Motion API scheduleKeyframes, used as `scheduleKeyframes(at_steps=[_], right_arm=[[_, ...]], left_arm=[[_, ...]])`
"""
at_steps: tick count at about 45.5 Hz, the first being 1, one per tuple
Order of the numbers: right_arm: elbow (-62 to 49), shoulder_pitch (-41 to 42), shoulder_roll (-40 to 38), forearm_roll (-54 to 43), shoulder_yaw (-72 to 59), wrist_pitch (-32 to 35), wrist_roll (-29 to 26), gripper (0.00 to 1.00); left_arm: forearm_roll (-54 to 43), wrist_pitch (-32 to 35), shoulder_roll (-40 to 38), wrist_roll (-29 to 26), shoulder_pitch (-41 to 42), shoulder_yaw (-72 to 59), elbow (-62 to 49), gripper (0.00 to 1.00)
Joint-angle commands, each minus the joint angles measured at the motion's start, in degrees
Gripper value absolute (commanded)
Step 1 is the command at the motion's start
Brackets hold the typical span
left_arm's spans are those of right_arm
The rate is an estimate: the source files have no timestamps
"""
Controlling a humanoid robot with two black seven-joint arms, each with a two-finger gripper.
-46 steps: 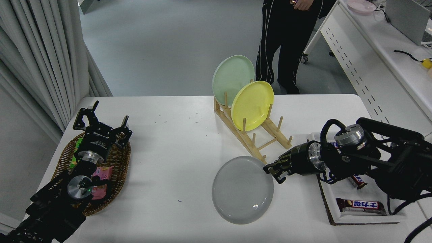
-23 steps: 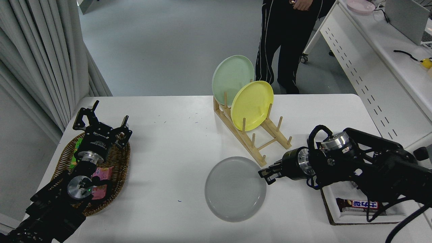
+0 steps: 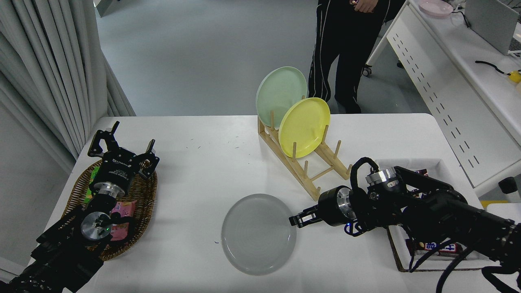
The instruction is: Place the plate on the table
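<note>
The pale grey plate [image 3: 256, 236] lies flat and low over the white table [image 3: 195, 171], in front of the wooden rack. My right gripper [image 3: 296, 220] comes in from the right and is shut on the plate's right rim. I cannot tell whether the plate touches the tabletop. My left gripper [image 3: 124, 143] is parked open over the basket at the lower left.
A wooden rack [image 3: 313, 171] holds a mint-green plate [image 3: 279, 91] and a yellow plate [image 3: 303, 124] upright. A wicker basket [image 3: 140, 199] with snacks sits at the left. A white tray [image 3: 437, 167] with chocolate bars sits at the right. A person [image 3: 346, 44] stands at the far side.
My right gripper has moved left and toward the front edge with the plate, and the plate has levelled out lower over the table.
</note>
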Motion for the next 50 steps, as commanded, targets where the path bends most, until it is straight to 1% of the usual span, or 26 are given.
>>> scheduleKeyframes(at_steps=[1,50], right_arm=[[-1.72,-1.37,1.80,0.14,0.04,-0.30,0.03,0.00],[-3.57,-3.22,2.15,-1.09,0.13,-0.30,-0.06,0.00]], left_arm=[[0.00,0.00,-0.02,0.00,0.00,-0.02,-0.07,1.00],[0.00,0.00,0.06,0.00,0.00,-0.02,0.02,1.00]])
